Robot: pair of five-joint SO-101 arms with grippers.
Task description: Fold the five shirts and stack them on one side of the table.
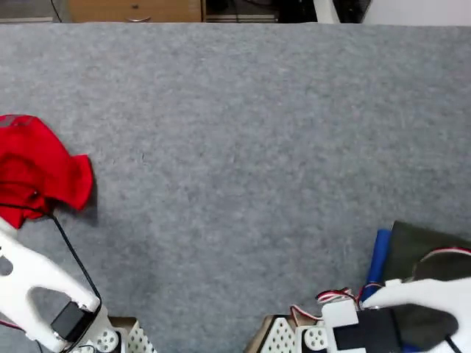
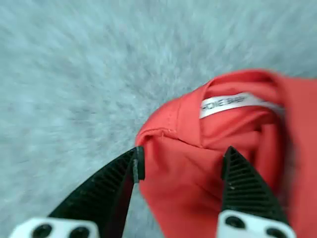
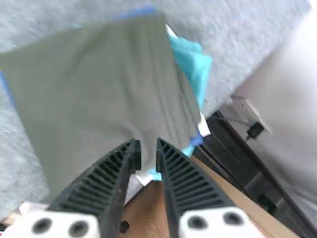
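Two pincers: one open over red, one closed above the stack.
Left gripper (image 2: 184, 156) is released, jaws spread wide and straddling the collar end of the red shirt (image 2: 218, 134), with the white neck label (image 2: 233, 102) just beyond the tips. That shirt lies crumpled at the left edge of the worktop (image 1: 243, 132), and the left arm (image 1: 29, 283) is based at the near-left corner. Right gripper (image 3: 147, 146) is clenched to a thin slit at the border of the olive shirt (image 3: 94, 89); possibly nipping cloth, but the view is too blurred to confirm. The olive shirt lies flat on top of a pile at the near-right corner, with the cyan shirt (image 3: 190, 62) and blue shirt (image 1: 378, 257) poking out beneath it.
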